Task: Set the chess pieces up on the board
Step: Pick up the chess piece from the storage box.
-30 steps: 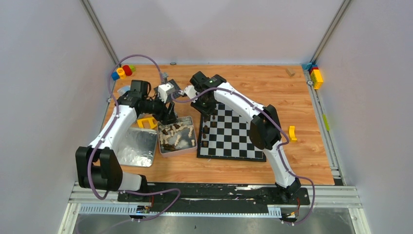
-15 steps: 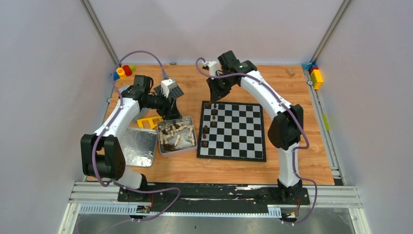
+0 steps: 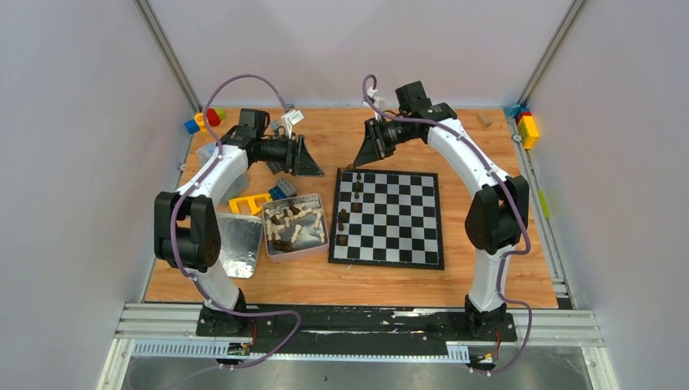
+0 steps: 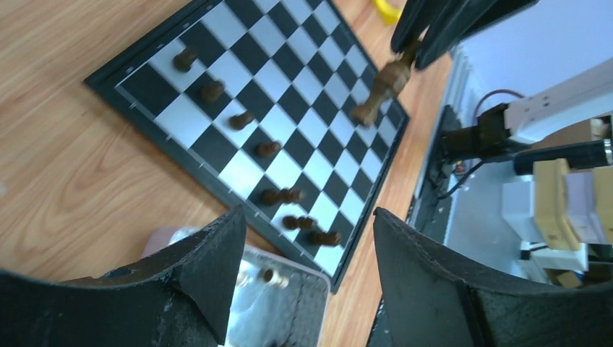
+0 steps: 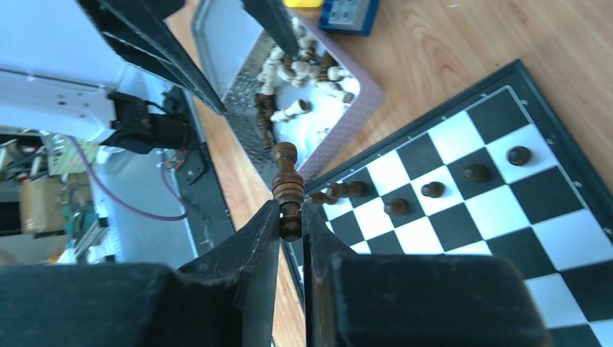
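Note:
The board [image 3: 395,218] lies right of centre with several dark chess pieces [image 3: 344,218] in its left columns. My right gripper [image 5: 291,215] hovers above the board's far-left corner [image 3: 362,156], shut on a dark brown piece [image 5: 287,181] that sticks out past its tips. That held piece [image 4: 382,85] also shows in the left wrist view, above the board [image 4: 217,108]. My left gripper [image 4: 307,217] is open and empty, raised left of the board [image 3: 310,162] and facing it. Cream and dark pieces fill the small tin [image 3: 294,226], whose rim [image 5: 361,90] shows in the right wrist view.
A shiny lid [image 3: 231,244] lies left of the tin. A yellow brick [image 3: 250,203] and a blue brick [image 3: 282,188] sit behind the tin. Coloured bricks are at the back left [image 3: 207,120] and right edge [image 3: 526,126]. A yellow piece [image 3: 487,221] lies right of the board.
My right gripper has lifted from the board's left column and moved back past its far-left corner. My left gripper has swung up from the tin toward the back, turning to face the board.

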Action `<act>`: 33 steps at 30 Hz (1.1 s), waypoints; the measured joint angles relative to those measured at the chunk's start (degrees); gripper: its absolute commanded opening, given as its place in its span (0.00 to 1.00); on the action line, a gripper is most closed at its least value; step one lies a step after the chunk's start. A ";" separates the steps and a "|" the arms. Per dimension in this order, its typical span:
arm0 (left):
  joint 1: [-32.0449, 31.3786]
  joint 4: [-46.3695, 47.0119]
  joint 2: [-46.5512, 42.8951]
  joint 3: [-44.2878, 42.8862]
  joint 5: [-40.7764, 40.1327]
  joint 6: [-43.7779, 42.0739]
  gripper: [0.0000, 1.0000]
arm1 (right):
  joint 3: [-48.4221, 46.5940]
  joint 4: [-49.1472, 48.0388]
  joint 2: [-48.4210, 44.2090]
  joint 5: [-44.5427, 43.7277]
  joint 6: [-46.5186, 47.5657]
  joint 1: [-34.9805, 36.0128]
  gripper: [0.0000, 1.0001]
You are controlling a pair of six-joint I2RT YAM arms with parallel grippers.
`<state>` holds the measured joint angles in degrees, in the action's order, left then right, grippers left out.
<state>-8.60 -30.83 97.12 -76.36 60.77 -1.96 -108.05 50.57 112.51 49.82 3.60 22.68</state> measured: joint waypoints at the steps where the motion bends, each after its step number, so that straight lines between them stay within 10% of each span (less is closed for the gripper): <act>1: -0.55 1.42 0.57 -0.31 0.94 1.92 0.71 | 0.42 -0.57 0.00 1.38 -0.39 -0.11 0.00; 16: -5.60 29.68 3.87 4.26 11.56 29.35 0.59 | 4.42 -5.75 0.00 13.77 -5.33 -0.79 0.00; 33: -6.38 40.22 3.82 8.44 13.33 38.01 0.48 | 5.86 -9.07 0.00 15.26 -7.89 -1.77 0.00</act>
<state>-14.98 9.39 100.95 -67.92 74.11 36.05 -102.19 41.50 112.51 65.08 -4.29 20.91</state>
